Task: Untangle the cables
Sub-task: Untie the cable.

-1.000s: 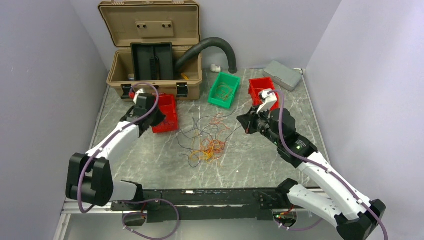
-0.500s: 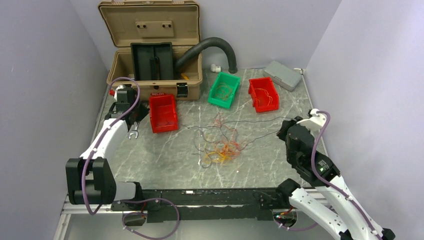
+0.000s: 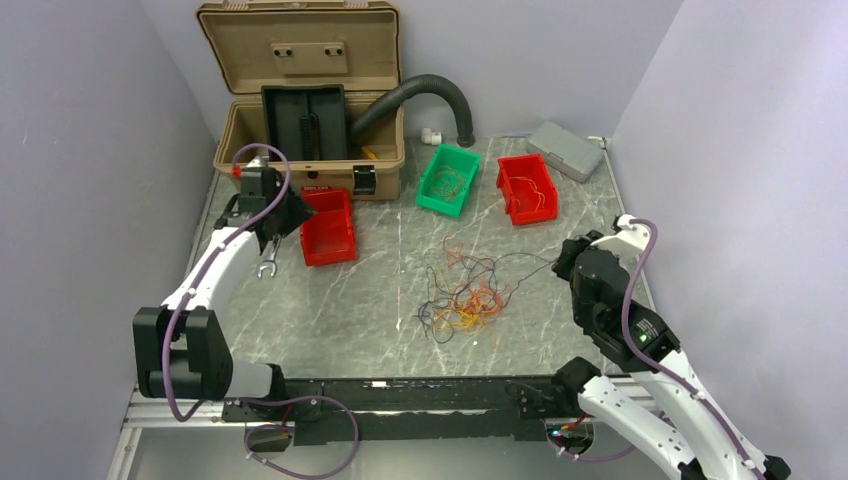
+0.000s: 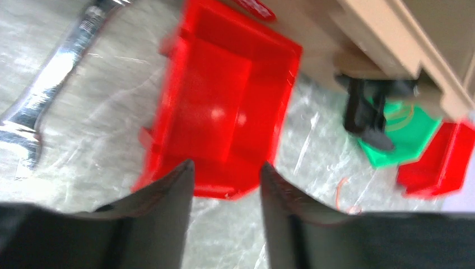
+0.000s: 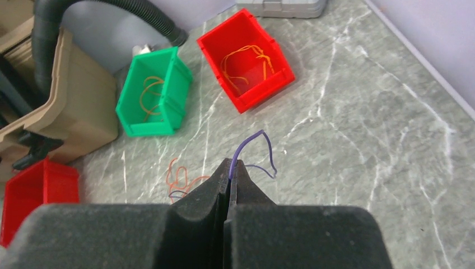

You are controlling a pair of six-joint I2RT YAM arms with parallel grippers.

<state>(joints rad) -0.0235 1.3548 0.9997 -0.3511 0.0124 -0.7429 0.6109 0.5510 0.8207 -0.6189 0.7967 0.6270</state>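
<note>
The cables [image 3: 463, 297] lie in a loose tangle of orange, yellow, red and dark strands on the marble table, right of centre. Two dark strands run from the tangle to my right gripper [image 3: 566, 262]. In the right wrist view that gripper [image 5: 231, 163] is shut on a thin purple cable [image 5: 251, 140], which curls up out of the fingertips. My left gripper [image 3: 290, 222] hovers beside the left red bin [image 3: 345, 240]. Seen from the left wrist, it [image 4: 227, 166] is open with nothing between its fingers, just short of that bin [image 4: 224, 106].
A steel wrench [image 3: 267, 263] lies left of the left red bin. A green bin [image 3: 432, 195] and a second red bin [image 3: 510, 200] hold a few strands. An open tan case [image 3: 300, 110], a black hose [image 3: 420, 92] and a grey box [image 3: 565, 150] stand at the back.
The tangle has slid right and toward the near edge. My left gripper has opened and swung toward the left red bin. The right arm has pulled back to the right, holding its cable.
</note>
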